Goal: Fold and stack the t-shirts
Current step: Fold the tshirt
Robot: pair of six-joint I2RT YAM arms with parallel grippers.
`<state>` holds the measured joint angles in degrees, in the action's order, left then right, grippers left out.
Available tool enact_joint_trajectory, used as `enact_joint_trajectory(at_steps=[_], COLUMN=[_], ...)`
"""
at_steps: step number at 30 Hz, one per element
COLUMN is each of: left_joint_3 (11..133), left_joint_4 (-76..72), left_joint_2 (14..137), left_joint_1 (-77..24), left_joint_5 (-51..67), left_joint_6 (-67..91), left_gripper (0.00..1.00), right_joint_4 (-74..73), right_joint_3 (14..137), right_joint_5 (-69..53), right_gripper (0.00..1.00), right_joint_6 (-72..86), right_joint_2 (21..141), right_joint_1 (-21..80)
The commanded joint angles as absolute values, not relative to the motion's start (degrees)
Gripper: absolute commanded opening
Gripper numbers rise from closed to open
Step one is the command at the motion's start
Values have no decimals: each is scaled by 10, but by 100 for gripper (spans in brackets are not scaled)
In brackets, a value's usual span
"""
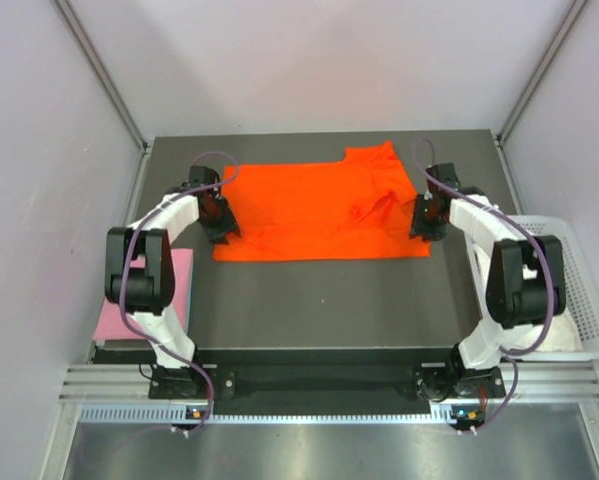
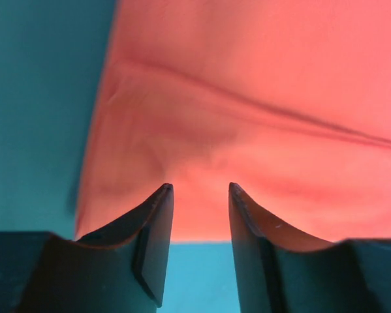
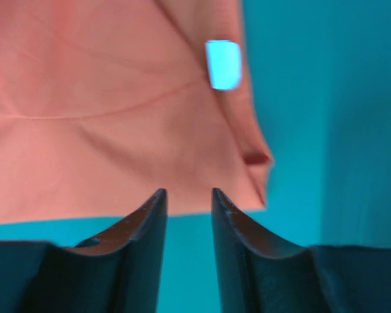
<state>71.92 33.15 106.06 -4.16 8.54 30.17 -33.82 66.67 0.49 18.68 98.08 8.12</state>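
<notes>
The orange-red t-shirt point(image 1: 314, 210) lies partly folded on the dark table, with one sleeve sticking out at the far right. My left gripper point(image 1: 221, 232) is open over the shirt's near left corner point(image 2: 202, 150), holding nothing. My right gripper point(image 1: 426, 230) is open over the shirt's near right corner point(image 3: 117, 130), holding nothing. The small white neck label point(image 3: 222, 64) shows in the right wrist view. A pale pink t-shirt point(image 1: 144, 300) lies folded at the table's left side. White fabric point(image 1: 559, 335) lies in the basket on the right.
A white mesh basket point(image 1: 579, 285) stands off the table's right edge. Grey walls close in the left, right and back. The dark table point(image 1: 319, 300) stretches bare between the shirt and the arm bases.
</notes>
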Motion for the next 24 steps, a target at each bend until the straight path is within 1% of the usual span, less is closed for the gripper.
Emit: enact_joint_trajectory(at_steps=[1, 3, 5, 6, 7, 8, 10, 13, 14, 17, 24], left_joint_3=[705, 677, 644, 594, 570, 555, 539, 524, 520, 509, 503], left_joint_4=[363, 377, 353, 324, 300, 283, 287, 282, 280, 271, 265], left_joint_2=[962, 939, 905, 891, 867, 863, 881, 892, 891, 881, 898], left_joint_1=[-40, -38, -33, -33, -33, -33, -32, -32, -32, -32, -26], left_joint_5=[36, 5, 10, 28, 32, 30, 23, 5, 5, -42, -65], left_joint_6=[296, 361, 411, 460, 484, 523, 549, 584, 589, 596, 592], left_gripper=[48, 55, 56, 56, 56, 56, 56, 56, 56, 56, 56], right_joint_4=[-362, -343, -281, -253, -205, -187, -176, -178, -164, -116, -100], right_joint_3=[660, 635, 571, 544, 500, 482, 454, 427, 411, 368, 346], right_joint_5=[30, 22, 19, 17, 18, 29, 49, 81, 80, 92, 98], right_gripper=[39, 43, 47, 49, 51, 52, 55, 57, 57, 58, 57], right_joint_6=[201, 240, 333, 367, 427, 448, 491, 518, 526, 539, 563], right_joint_2=[899, 862, 831, 815, 788, 777, 765, 755, 749, 736, 755], right_joint_1=[62, 60, 63, 68, 70, 76, 86, 94, 94, 91, 74])
